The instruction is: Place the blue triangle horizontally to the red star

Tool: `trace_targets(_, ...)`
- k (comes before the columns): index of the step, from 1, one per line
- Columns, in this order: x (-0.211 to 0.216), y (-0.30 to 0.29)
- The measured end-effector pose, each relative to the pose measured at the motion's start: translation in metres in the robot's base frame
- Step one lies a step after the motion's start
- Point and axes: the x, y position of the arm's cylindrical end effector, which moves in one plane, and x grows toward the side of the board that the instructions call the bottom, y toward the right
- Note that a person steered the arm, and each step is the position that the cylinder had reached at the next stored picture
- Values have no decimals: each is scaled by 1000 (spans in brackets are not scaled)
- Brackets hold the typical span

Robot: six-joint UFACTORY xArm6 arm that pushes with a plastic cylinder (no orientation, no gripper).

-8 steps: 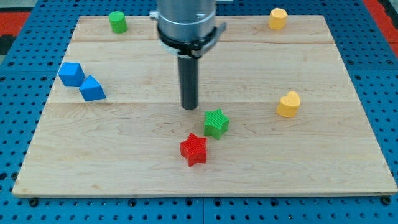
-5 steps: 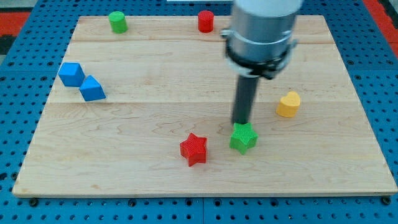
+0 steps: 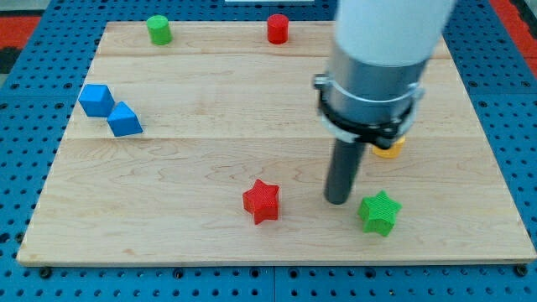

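Standing on the pale wooden counter [image 3: 210, 168], my tip [image 3: 338, 200] is seen in the lower right part of the single camera view, between the red star [image 3: 262, 201] at the view's left and the green star [image 3: 379, 212] at the view's right. The green star lies just beside the tip, slightly lower in the view; the two do not touch. The red star is set a little apart from the tip.

The blue triangle [image 3: 125, 120] is found well apart from the red star, near the counter's left edge and higher in the view, with a blue cube [image 3: 96, 100] just beside it at the upper left. A green cylinder [image 3: 158, 29] and a red cylinder [image 3: 278, 28] are placed along the counter's top edge. A yellow block [image 3: 388, 149] is largely hidden behind the arm's grey housing, so its shape cannot be made out.

No jaws are carried by this arm; only the straight dark rod is shown. The counter is ringed by a blue perforated surface [image 3: 25, 168].
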Motion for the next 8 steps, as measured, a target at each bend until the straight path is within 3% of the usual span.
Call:
trace_targets(1, 26, 23)
trace_targets(2, 35, 87)
trace_targets(3, 33, 83)
trace_targets(4, -7, 61)
trace_targets(5, -57, 82)
trace_targets(6, -78, 73)
trace_targets(8, -67, 80)
